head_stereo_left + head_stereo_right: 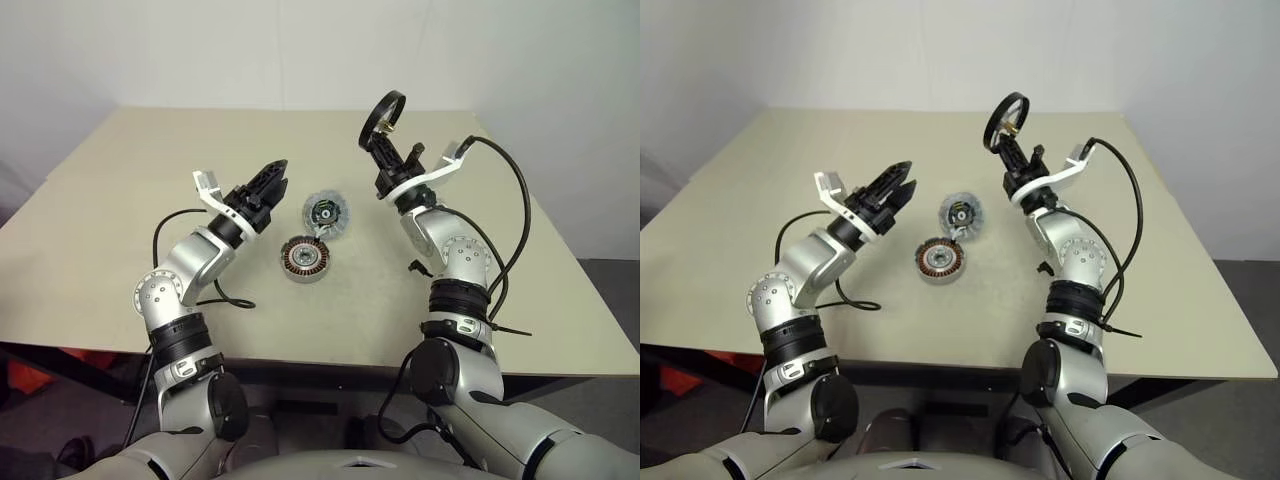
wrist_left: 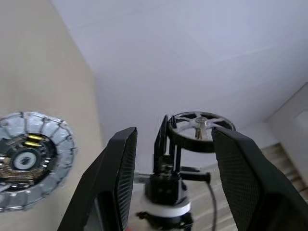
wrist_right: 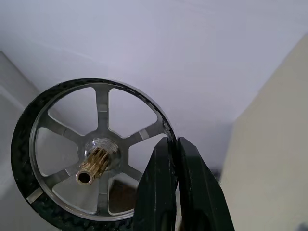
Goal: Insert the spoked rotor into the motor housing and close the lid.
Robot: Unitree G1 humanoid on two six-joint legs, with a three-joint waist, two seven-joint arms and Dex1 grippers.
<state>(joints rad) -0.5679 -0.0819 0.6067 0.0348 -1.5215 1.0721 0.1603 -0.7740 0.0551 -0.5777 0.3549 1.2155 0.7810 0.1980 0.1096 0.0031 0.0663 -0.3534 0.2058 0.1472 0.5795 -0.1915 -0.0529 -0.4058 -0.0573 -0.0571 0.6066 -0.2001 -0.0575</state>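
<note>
The left gripper (image 1: 272, 178) hung raised above the beige table (image 1: 100, 220) with its two black fingers (image 2: 115, 178) spread apart and nothing between them. Just to its right and a little lower lay the lid (image 1: 327, 213), a pale round disc flat on the table with a dark metallic centre facing up. Below the lid and nearly touching it sat the motor housing (image 1: 305, 258), a short grey drum standing open with its ring of copper windings showing; it lay down and to the right of the left gripper's fingertips, apart from them.

Further right, the right gripper (image 1: 382, 140) was lifted higher than the table parts, its fingers (image 3: 159, 192) clenched tight on the dark rim of the spoked rotor (image 3: 94, 154). The rotor stood up beyond the fingertips, held by its edge, with slim silver spokes and a brass pinion on its hub (image 3: 94, 166). It was well above and to the right of the housing.
</note>
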